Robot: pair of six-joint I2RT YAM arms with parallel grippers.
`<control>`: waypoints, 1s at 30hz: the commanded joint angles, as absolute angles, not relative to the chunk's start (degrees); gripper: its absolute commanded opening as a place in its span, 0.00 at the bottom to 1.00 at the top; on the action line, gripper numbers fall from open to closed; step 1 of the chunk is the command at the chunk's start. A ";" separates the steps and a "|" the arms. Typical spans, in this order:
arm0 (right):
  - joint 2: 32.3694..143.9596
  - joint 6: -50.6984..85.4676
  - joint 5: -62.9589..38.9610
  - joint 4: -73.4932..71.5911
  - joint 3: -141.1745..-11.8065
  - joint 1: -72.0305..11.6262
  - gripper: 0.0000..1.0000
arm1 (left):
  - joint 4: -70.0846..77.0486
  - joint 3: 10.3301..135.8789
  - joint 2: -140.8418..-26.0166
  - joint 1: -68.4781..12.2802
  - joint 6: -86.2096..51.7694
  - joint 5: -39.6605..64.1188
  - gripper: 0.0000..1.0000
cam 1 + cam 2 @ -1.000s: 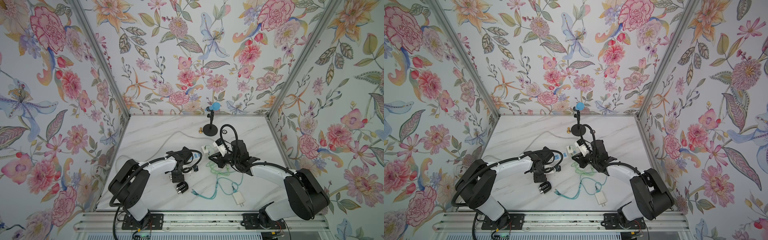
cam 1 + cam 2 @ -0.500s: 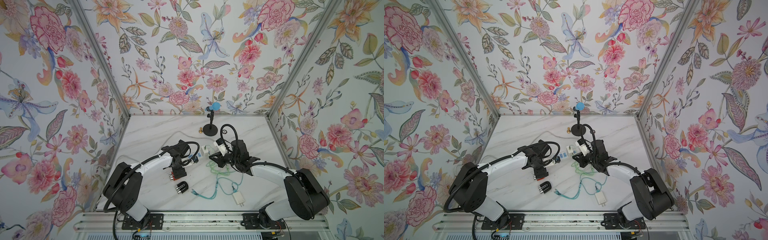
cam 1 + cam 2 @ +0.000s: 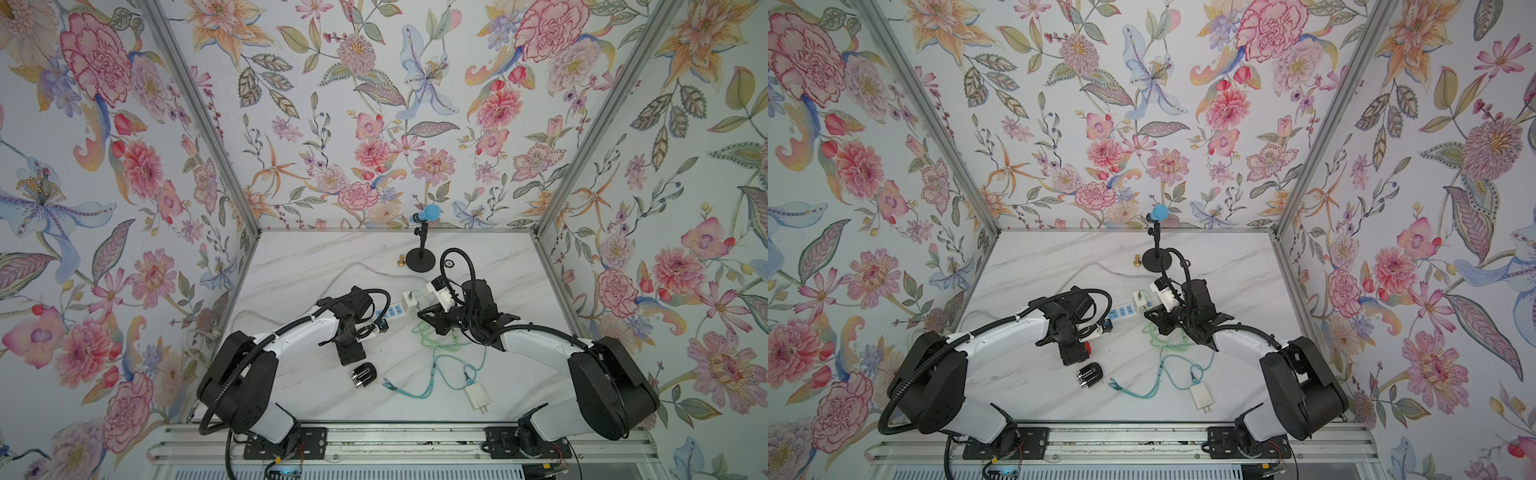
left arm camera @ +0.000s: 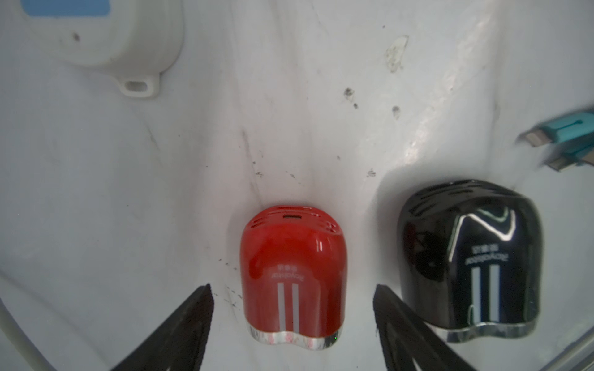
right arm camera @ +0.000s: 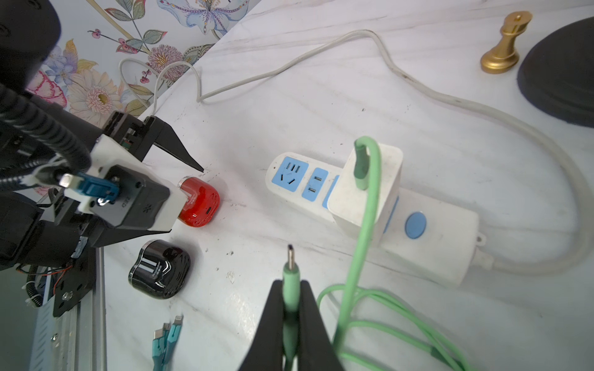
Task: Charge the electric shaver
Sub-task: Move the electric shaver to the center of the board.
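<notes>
My left gripper (image 4: 292,289) stands spread wide, a finger on either side of the red shaver (image 5: 201,204) without touching it. The shaver lies on the table (image 3: 498,266), port end away from my fingers, with the black shaver (image 4: 466,250) just beside it. My right gripper (image 5: 291,289) pinches the green cable (image 5: 363,225) just behind its bare plug — the other end sits in the white charger (image 5: 350,196) on the power strip (image 5: 427,237)

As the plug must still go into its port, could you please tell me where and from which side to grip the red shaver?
Grip the red shaver across its long sides, near the chrome end, coming from above as the open left gripper stands. It lies flat, and that leaves the port on its rounded end free.
</notes>
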State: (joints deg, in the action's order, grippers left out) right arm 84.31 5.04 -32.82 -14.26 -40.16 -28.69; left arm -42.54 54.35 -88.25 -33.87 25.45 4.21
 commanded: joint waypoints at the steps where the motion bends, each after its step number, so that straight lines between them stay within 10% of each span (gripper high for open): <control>1: 85.83 6.41 -35.52 -15.18 -41.52 -29.37 0.03 | -39.47 53.39 -89.03 -31.68 24.18 3.16 0.81; 15: 86.17 6.64 -34.99 -15.05 -41.93 -30.50 0.03 | -36.12 50.58 -92.68 -29.71 24.04 6.87 0.80; 23: 85.04 6.54 -33.69 -14.24 -41.66 -30.33 0.03 | -36.74 52.36 -94.24 -29.72 24.09 11.57 0.40; 30: 83.86 5.57 -31.77 -9.67 -42.84 -30.41 0.03 | -35.85 55.25 -95.01 -31.44 23.31 16.17 0.43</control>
